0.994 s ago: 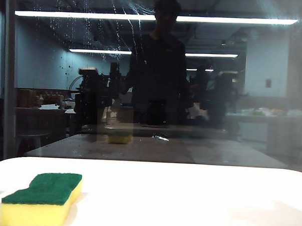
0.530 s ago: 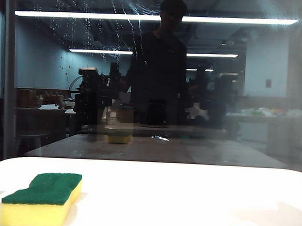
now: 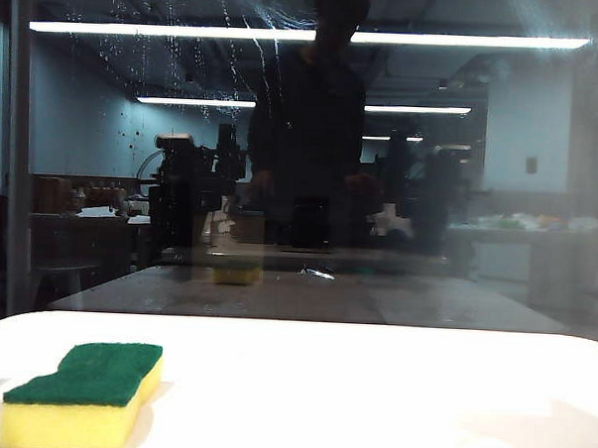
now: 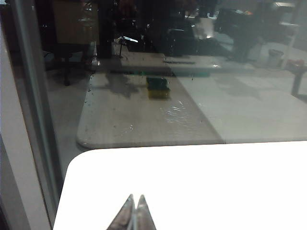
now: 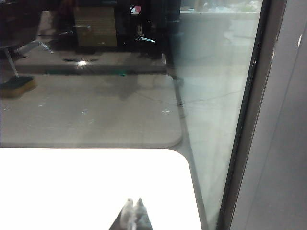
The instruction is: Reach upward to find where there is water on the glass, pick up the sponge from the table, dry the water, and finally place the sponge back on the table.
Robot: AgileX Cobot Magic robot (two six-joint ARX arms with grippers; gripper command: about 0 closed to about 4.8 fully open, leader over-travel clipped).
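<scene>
Sponge (image 3: 83, 393) lies flat on the tabletop (image 3: 371, 396), well short of the glass (image 3: 430, 190). Water (image 3: 237, 53) streaks the glass high above the sponge. Left tool (image 4: 134, 215) and right tool (image 5: 134, 214) closed, empty, over the tabletop.

Person's dim reflection (image 3: 313, 135); bright ceiling light bars (image 3: 466, 40) mirrored.

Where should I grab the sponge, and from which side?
Probably from straight above with the left gripper, now shut over the table's near-left corner. The sponge lies flat, green side up, near the left edge. Close across its narrow waist, pinching the yellow foam sides.
</scene>
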